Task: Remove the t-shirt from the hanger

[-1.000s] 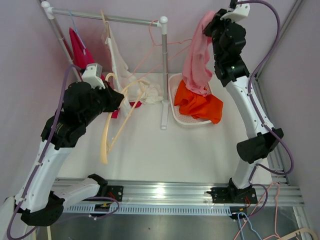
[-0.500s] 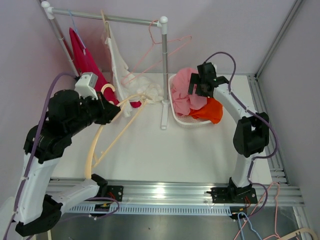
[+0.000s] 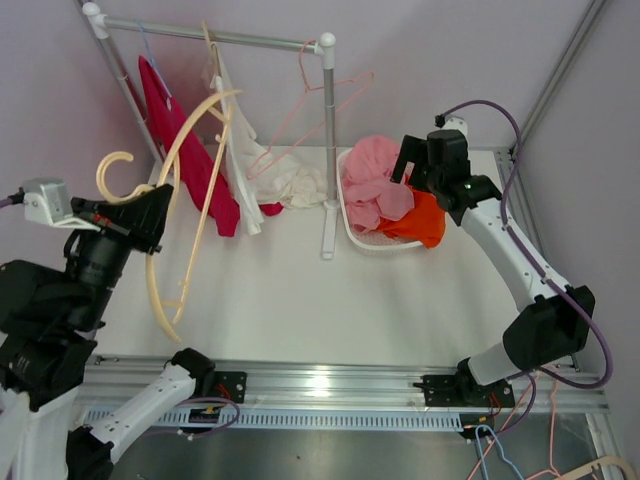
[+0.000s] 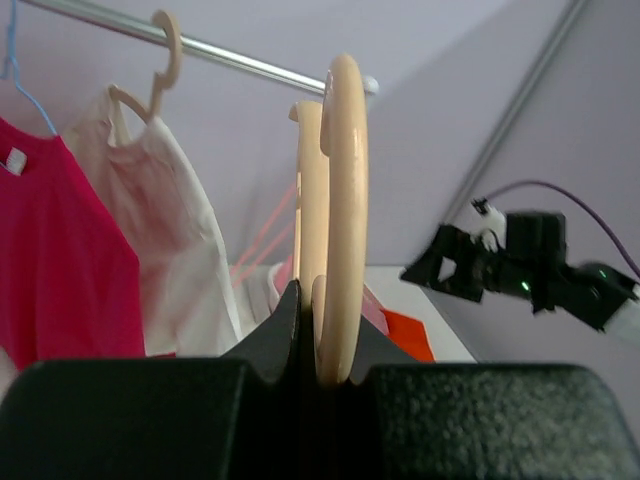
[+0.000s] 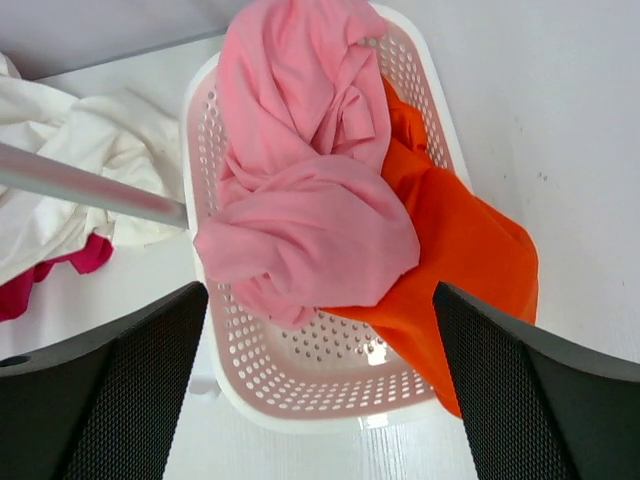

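Observation:
The pink t-shirt [image 3: 372, 180] lies crumpled in the white perforated basket [image 3: 352, 228], off any hanger, partly over an orange garment [image 3: 427, 215]. My right gripper [image 3: 410, 168] hovers just above it, open, with nothing between its fingers; in the right wrist view the t-shirt [image 5: 300, 200] fills the basket [image 5: 300, 405] below the gripper [image 5: 320, 390]. My left gripper [image 3: 150, 215] is raised at the left, shut on the bare cream hanger [image 3: 190, 150]. The hanger [image 4: 345, 200] stands up from the jaws of that gripper [image 4: 320, 300].
A clothes rack [image 3: 215, 38] with its post [image 3: 327, 150] stands at the back. On it hang a red shirt [image 3: 175, 130], a white garment [image 3: 240, 130] and an empty pink hanger [image 3: 320, 100]. White cloth [image 3: 295, 185] lies on the table by the post.
The right arm came down from high up, opened and let the pink t-shirt fall into the basket. The left arm swung the cream hanger up and to the left.

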### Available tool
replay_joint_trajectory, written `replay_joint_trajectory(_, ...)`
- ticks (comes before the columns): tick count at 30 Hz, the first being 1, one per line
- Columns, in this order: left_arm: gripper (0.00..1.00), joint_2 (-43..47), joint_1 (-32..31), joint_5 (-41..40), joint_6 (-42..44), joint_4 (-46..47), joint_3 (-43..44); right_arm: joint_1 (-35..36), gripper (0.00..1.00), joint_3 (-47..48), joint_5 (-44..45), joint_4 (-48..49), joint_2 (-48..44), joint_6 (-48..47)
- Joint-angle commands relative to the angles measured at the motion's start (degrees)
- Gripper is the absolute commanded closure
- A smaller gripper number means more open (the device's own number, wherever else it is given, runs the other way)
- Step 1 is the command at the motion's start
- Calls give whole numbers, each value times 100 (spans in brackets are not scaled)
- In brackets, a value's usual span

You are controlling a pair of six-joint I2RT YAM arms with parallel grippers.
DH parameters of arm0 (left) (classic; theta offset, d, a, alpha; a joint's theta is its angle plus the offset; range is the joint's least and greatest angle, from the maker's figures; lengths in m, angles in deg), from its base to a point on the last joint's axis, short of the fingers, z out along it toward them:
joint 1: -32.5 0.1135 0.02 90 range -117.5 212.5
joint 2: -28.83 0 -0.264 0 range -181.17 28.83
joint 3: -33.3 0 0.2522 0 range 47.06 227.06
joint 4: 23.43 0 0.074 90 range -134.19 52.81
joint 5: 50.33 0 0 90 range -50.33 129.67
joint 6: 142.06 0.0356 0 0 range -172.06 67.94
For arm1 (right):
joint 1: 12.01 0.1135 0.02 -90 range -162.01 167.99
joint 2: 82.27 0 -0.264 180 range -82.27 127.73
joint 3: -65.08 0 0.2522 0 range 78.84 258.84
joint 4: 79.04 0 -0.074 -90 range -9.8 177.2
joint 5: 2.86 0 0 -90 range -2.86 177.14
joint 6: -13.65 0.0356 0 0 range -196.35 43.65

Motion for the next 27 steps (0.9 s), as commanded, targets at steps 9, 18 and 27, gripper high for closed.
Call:
replay_joint_trajectory(9,99,-2673,-3,-102,1164,721,1229,124,0,-698,-506,-47,-2076,228)
replay_joint_trajectory(18,99,-4564,-3,-219,1666,264,3127,124,1,-531,-594,-354,-2712,131)
replay_joint_trajectory(27,99,-5450,172,-286,1824,-200,4314,106,1,-663,-708,-276,-2536,87)
